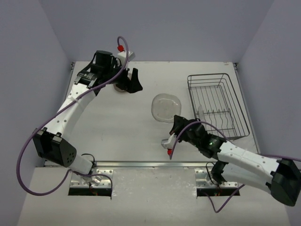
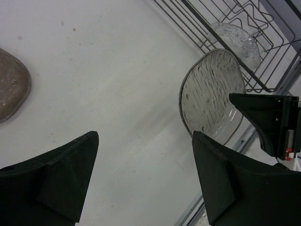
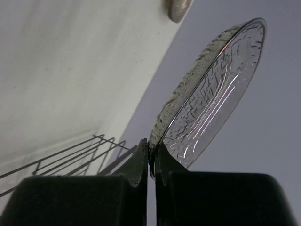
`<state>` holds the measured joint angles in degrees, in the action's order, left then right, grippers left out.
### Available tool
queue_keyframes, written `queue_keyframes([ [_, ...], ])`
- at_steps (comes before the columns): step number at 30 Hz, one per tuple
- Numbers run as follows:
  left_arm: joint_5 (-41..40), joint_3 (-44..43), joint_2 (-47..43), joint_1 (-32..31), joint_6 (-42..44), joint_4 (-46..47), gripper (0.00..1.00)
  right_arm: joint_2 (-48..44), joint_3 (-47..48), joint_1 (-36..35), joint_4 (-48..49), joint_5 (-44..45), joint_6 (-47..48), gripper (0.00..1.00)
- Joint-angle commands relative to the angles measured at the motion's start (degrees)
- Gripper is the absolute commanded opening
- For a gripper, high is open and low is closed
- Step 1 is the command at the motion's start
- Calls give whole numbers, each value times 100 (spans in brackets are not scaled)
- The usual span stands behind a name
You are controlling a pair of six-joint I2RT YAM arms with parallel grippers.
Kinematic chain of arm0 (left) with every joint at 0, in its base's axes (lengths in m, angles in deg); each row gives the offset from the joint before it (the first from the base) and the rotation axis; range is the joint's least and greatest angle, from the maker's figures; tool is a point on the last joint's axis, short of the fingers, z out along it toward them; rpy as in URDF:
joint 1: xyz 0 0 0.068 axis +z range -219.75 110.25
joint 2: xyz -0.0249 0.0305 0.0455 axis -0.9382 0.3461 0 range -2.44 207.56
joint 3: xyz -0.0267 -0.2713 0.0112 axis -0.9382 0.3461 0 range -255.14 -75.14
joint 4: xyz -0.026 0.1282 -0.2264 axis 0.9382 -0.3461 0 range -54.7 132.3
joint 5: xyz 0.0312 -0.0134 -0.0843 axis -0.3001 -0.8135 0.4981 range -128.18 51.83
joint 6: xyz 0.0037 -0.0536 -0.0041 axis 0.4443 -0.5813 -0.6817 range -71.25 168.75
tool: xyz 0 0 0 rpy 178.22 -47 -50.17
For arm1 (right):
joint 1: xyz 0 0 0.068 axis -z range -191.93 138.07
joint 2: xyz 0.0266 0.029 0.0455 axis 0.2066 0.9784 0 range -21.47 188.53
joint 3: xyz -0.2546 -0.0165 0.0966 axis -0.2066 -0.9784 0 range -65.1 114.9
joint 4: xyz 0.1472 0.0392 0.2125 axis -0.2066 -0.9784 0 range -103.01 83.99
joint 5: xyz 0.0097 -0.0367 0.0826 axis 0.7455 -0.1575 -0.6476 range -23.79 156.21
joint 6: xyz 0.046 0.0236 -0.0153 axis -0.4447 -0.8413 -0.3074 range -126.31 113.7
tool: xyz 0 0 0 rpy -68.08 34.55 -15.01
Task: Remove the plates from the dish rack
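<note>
- white table [image 1: 117, 127], pale grey walls [image 1: 155, 28]
- rack [image 1: 209, 75] on the table's far right
- right gripper [image 3: 151, 153] pinches clear plate [image 3: 211, 94]
- left gripper [image 2: 146, 136] wide, empty, near tan plate [image 2: 11, 84]

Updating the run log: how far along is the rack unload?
Done: one tan plate lies on the table by the open left gripper. In hand: right gripper pinches the rim of a clear plate, outside the dish rack. Left: a second clear plate stands in the rack.
</note>
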<state>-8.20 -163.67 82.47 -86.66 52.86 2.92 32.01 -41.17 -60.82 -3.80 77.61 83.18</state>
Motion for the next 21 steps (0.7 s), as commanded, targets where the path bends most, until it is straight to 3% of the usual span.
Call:
queue_keyframes([
  [1, 498, -29, 49, -75, 7, -147, 78, 523, 10, -478, 2620, 1041, 1276, 0],
  [13, -39, -29, 356, -425, 43, -377, 64, 1400, 590, -917, 2725, 2111, 1125, 0],
  [21, -19, -83, 524, -454, -49, -299, 37, 1593, 831, -1034, 2486, 2304, 914, 0],
])
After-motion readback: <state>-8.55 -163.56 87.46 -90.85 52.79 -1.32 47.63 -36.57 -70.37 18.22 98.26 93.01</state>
